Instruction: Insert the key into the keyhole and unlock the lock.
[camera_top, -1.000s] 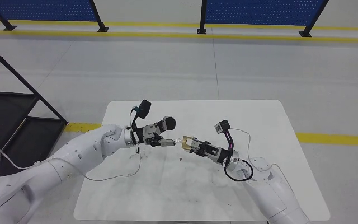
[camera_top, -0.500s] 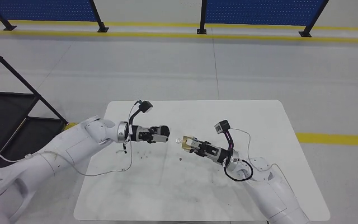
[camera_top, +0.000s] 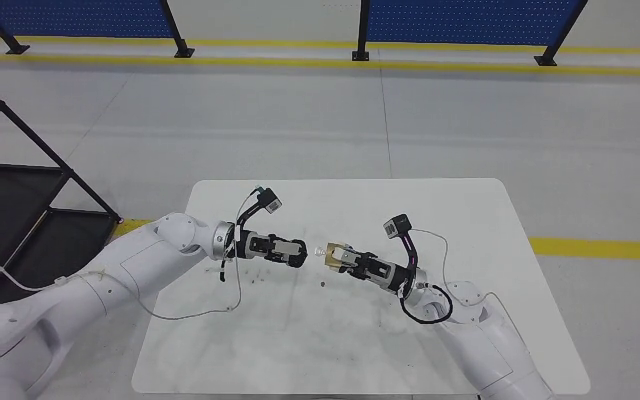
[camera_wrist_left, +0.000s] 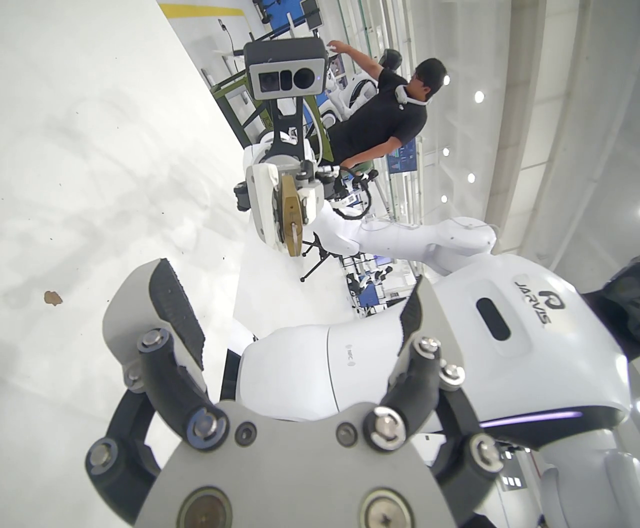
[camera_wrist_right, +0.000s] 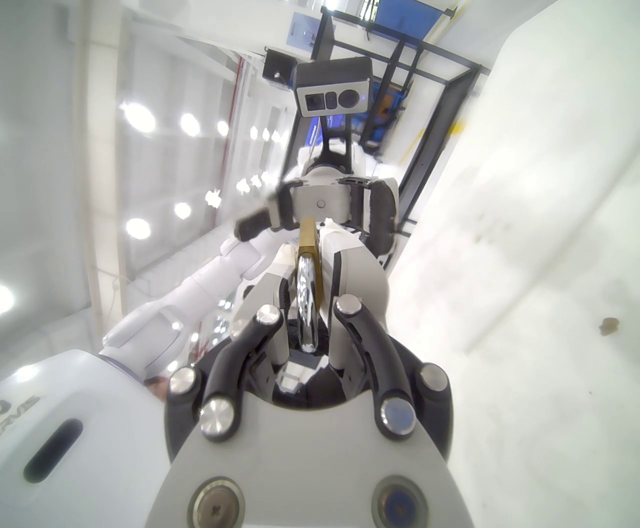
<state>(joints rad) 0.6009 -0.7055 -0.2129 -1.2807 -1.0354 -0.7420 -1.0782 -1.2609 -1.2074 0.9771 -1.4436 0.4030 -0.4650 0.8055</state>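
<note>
— Between the pads of the left claw (camera_wrist_left: 292, 295): nothing. Jaws stood wide, aimed at the lock (camera_wrist_left: 289, 210) just ahead.
— Right claw (camera_wrist_right: 312, 280) was clamped on that lock, above the table (camera_top: 450, 210). Key?
— Small silvery bit (camera_top: 320, 250) at its near end; couldn't confirm. Risk: a skewed regrip would twist the lock in the grasp or bend the key.
— Beneath both, white table, a brown speck (camera_wrist_left: 52, 298). Beyond, blue barriers (camera_top: 80, 15), yellow floor lines (camera_top: 585, 246).

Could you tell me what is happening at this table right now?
The right gripper holds a brass padlock above the white table. The left gripper hangs open and empty facing it, apart from the lock. A small silvery piece sticks out of the padlock's near end, possibly the key.
</note>
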